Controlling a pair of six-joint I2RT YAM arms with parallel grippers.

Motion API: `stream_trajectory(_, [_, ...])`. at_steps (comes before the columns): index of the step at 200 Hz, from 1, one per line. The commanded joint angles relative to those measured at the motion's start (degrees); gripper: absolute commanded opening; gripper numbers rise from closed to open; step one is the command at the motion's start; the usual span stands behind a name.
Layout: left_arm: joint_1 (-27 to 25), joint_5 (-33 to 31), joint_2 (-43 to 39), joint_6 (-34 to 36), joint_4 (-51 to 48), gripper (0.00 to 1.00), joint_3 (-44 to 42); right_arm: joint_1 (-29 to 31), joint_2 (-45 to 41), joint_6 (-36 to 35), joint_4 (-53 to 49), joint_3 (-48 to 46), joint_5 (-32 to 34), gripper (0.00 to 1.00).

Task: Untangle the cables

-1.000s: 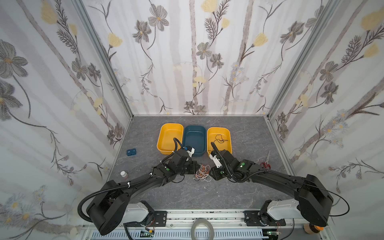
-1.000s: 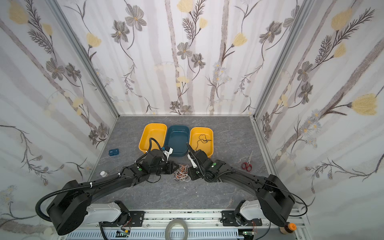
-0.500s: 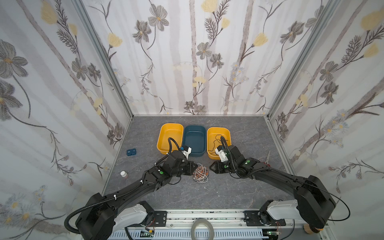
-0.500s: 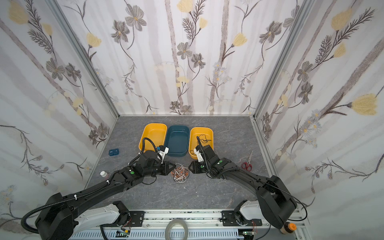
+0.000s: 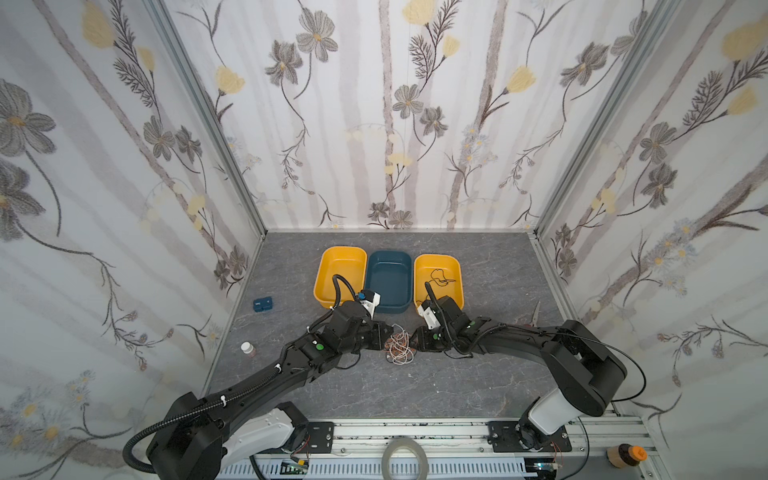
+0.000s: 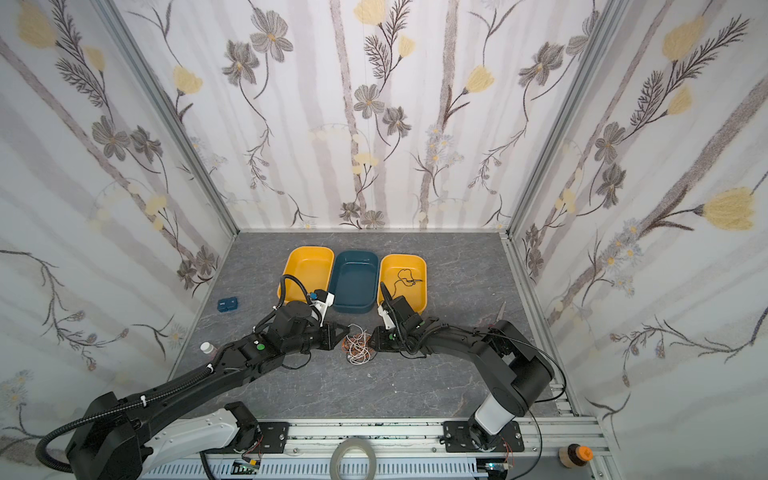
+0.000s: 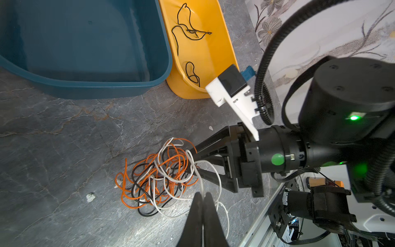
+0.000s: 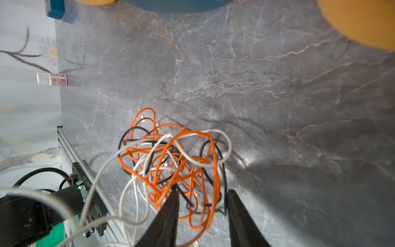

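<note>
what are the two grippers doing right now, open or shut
Left gripper: shut, pinching a white cable.
Right gripper: open, jaws apart around orange and black strands of the tangle.

No wording can be read with certainty anywhere. The small white bottle wears a pink-red label whose print is blurred beyond making out. A dark plate carries one line of white capitals (too small and skewed to spell out). The little blue box shows a pale mark on its lid, likewise illegible, in both top views.
</note>
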Motion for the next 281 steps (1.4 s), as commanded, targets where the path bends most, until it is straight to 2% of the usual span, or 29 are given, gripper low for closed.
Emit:
stream_trajectory(1, [0.1, -1.0, -1.3, 0.3, -0.4, 0.0, 0.4, 0.0, 0.4, 1.2, 0.4, 0.0, 2.5, 0.24])
stream_trajectory(19, [0.3, -1.9, -2.4, 0.7, -1.7, 0.0, 0.5, -0.1, -0.8, -0.2, -2.6, 0.1, 4.9, 0.13])
stream_trajectory(28, [0.4, -2.6, -3.0, 1.0, -2.6, 0.0, 0.7, -0.2, -1.0, -1.0, -4.7, 0.2, 6.5, 0.11])
stream_trajectory(71, [1.3, -6.4, -5.0, 2.0, -6.8, 0.0, 1.1, -0.2, -6.0, -5.4, -15.2, 1.9, 13.9, 0.1])
stream_trajectory(85, [1.5, -7.4, -5.1, 2.0, -7.3, 0.0, 1.2, -0.2, -7.0, -6.5, -16.7, 2.3, 14.2, 0.13])
stream_trajectory(109, [1.6, -7.8, -4.6, 2.2, -7.5, 0.0, 1.5, 0.0, -9.6, -8.9, -19.4, 3.5, 14.2, 0.31])
stream_trajectory(127, [1.7, -7.8, -4.0, 2.2, -7.3, 0.0, 1.7, 0.6, -12.9, -10.3, -21.4, 4.2, 15.6, 0.38])
stream_trajectory(152, [2.0, -7.9, -3.3, 2.1, -6.9, 0.0, 1.7, 1.8, -17.4, -12.4, -19.8, 3.5, 13.2, 0.4])
stream_trajectory(198, [2.3, -8.4, -2.7, 1.6, -6.5, 0.0, 1.7, 5.1, -20.6, -13.5, -11.0, -1.2, 4.7, 0.35])
stream_trajectory(231, [2.5, -7.7, -1.9, 1.5, -5.9, 0.0, 1.8, 7.7, -18.4, -14.1, -6.8, -1.6, 3.2, 0.35])
stream_trajectory(281, [2.8, -7.5, -1.9, 1.5, -5.7, 0.0, 1.8, 8.0, -12.9, -15.2, -4.1, -0.2, 2.6, 0.33])
